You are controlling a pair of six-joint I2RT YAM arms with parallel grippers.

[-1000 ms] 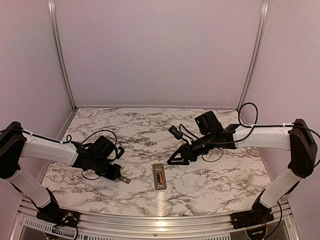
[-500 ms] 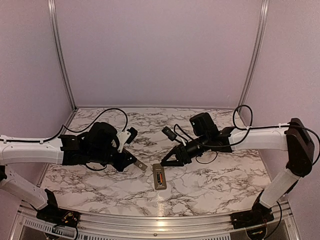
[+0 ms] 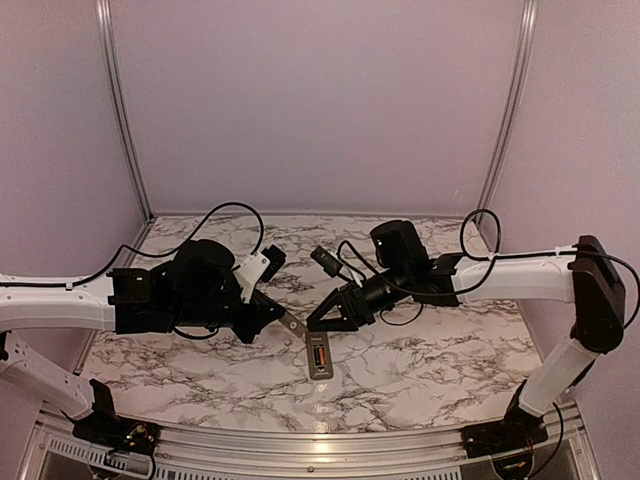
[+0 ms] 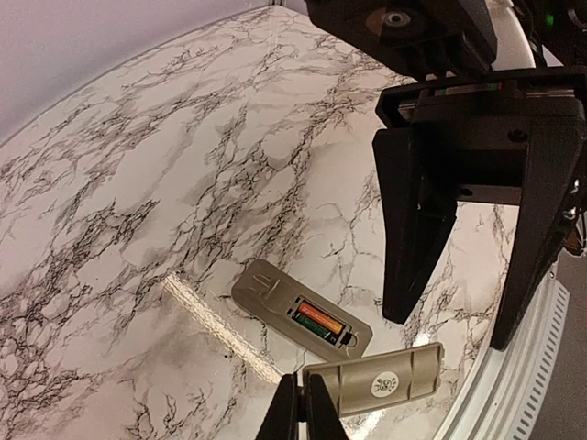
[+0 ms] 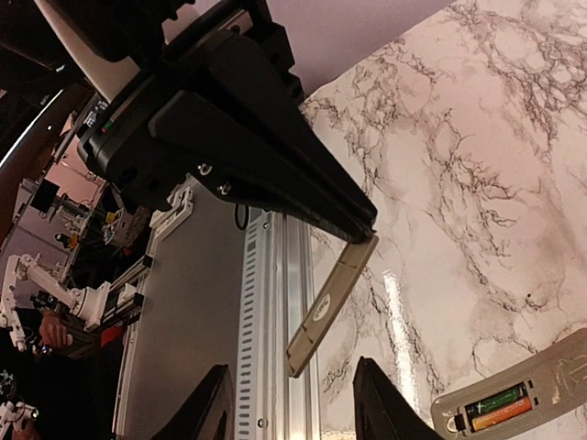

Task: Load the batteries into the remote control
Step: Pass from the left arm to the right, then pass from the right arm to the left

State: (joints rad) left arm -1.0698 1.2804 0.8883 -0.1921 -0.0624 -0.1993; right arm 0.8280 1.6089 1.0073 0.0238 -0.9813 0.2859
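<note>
- left arm has swung in from the left edge, so the left gripper [image 4: 300, 405] now hangs by the remote control [image 4: 271, 291]; the right gripper [image 3: 326, 321] has crept in too.
- left gripper pinched narrow on the grey cover [image 4: 376, 378], tilted just above the remote.
- right gripper part open, holding nothing, just beside the remote.
- remote lies back-up on the marble table [image 3: 430, 370], with both batteries [image 4: 317, 319] seated side by side in its open back.
- loading looks done and the closing step is in hand; next move calls for passing the cover to the right gripper.
</note>
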